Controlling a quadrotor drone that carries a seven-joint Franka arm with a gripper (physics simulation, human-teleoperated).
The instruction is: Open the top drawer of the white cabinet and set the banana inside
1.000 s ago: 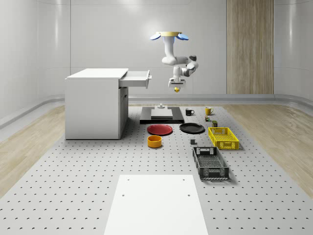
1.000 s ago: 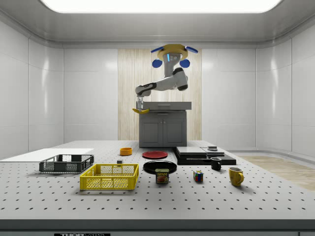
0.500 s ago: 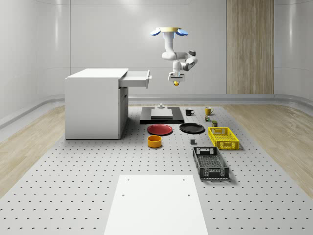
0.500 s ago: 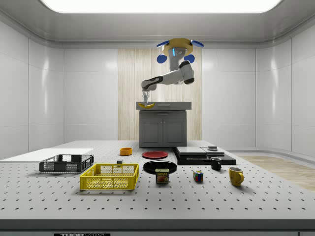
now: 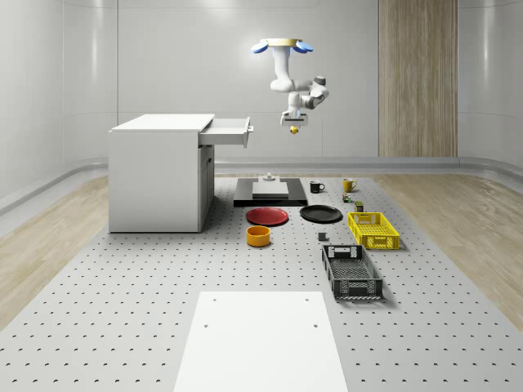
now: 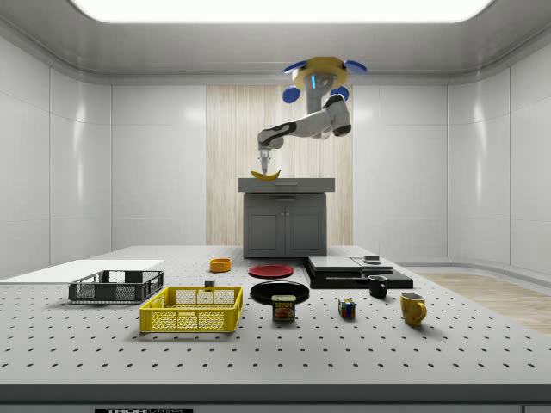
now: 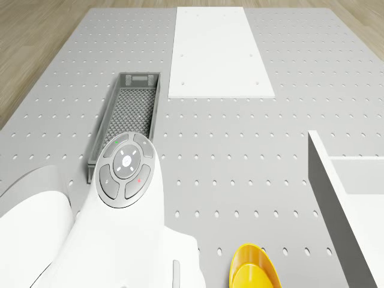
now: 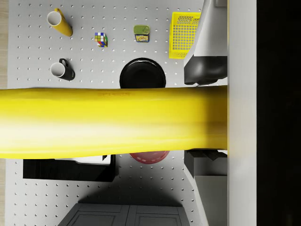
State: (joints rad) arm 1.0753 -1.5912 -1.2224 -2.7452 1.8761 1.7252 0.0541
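The hand [image 5: 293, 123] pinched the banana [image 5: 293, 129] crosswise, holding it in mid-air just beyond the front of the open top drawer [image 5: 230, 131] of the white cabinet [image 5: 159, 171], a little above its level. Above it, the drone [image 5: 282, 46] hovered high over the worktop [image 5: 122, 310], to the whole-scene view's right of the cabinet. Judging by this, the drawer was already pulled out and the banana picked up; carrying it over the drawer and releasing it remained. The yellow basket [image 5: 373, 229] and the grey crate [image 5: 351, 272] looked empty.
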